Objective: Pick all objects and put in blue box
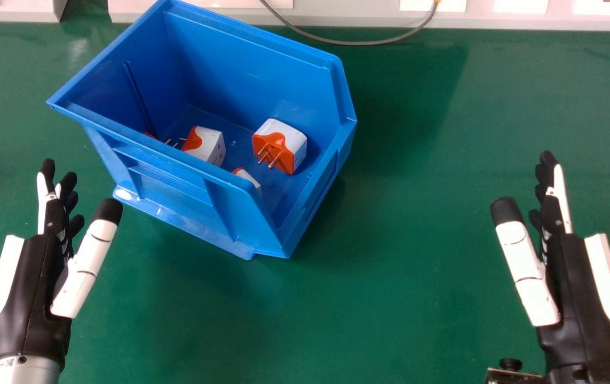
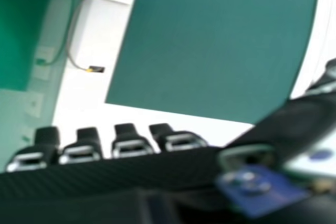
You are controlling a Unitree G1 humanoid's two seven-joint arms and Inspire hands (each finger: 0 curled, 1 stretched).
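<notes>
Plug adapters [image 1: 294, 141]: contained in the blue box [image 1: 240, 226], between the left hand [image 1: 35, 288] and right hand [image 1: 574, 293]
Blue box: placed near the left hand, well apart from the right hand
Hand state: both opened wide, fingers extended

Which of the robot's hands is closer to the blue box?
The left hand: it is just off the near left side of the blue box, while the right hand is farther away, over the green table to the box's right.
</notes>
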